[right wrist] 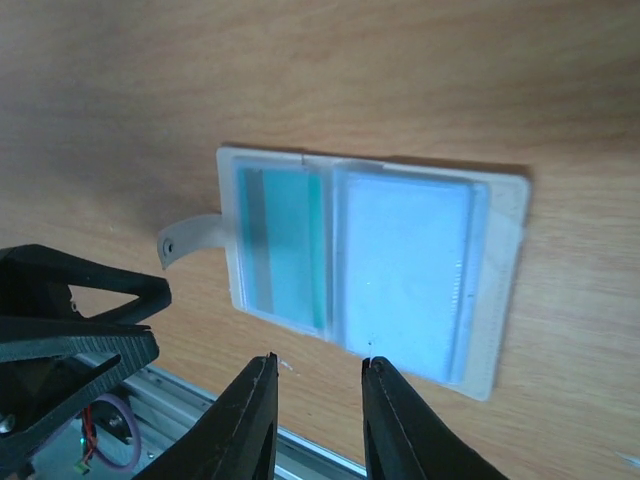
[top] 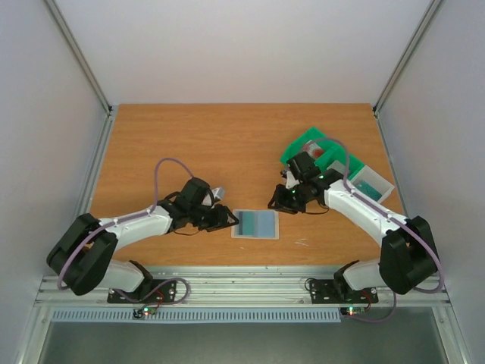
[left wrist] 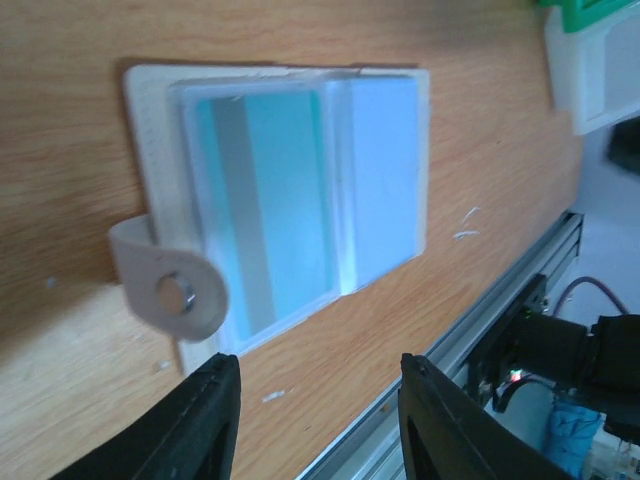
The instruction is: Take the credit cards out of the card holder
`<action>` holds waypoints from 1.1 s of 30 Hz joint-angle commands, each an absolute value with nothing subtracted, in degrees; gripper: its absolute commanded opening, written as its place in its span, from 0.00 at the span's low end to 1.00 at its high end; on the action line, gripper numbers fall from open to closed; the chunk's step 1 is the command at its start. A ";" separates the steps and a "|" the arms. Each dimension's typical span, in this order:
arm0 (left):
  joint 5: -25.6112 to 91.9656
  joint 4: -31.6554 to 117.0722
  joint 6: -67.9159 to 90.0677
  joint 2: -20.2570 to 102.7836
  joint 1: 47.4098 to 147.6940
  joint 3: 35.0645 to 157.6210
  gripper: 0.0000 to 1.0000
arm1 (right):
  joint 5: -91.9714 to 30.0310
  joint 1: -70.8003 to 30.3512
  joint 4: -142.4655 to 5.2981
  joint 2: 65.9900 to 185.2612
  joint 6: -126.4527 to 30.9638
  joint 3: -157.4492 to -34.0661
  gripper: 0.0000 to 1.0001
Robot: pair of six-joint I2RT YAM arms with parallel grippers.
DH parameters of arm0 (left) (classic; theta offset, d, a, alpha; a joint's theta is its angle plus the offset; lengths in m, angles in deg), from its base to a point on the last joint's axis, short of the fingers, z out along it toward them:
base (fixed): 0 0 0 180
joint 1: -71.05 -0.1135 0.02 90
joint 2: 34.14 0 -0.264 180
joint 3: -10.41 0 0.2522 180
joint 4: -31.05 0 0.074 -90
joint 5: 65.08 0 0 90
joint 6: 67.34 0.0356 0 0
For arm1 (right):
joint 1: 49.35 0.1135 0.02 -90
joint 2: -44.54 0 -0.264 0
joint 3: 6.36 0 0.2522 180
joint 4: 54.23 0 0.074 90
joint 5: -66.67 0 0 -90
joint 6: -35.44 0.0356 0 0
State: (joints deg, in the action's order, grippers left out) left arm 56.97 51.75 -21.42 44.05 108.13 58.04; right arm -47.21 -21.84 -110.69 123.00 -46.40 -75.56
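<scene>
**A:** so where's the card holder (top: 255, 224) sitting?

**B:** lying open flat on the desk (top: 189, 136), close to the near edge, roughly midway between the left and right edges. There's a teal card (left wrist: 270, 200) in one clear pocket and a blue-grey card (left wrist: 385, 170) in the other, both tucked in. The snap tab (left wrist: 170, 285) sticks out from the short edge on the teal side.

**A:** and the arms?

**B:** the left pincer (left wrist: 320, 420) is released with nothing in it, hovering just beside the tab end. The right pincer (right wrist: 318, 415) is parted too, with a narrower gap and also empty. It's near the holder's far right corner and not touching it. There's also a green tray (top: 301, 145) over by the right edge, behind the right arm.
</scene>
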 commanded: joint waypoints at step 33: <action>51.66 39.28 -27.63 53.77 108.76 55.10 0.39 | -46.16 -13.05 -96.92 146.29 -43.91 -73.29 0.12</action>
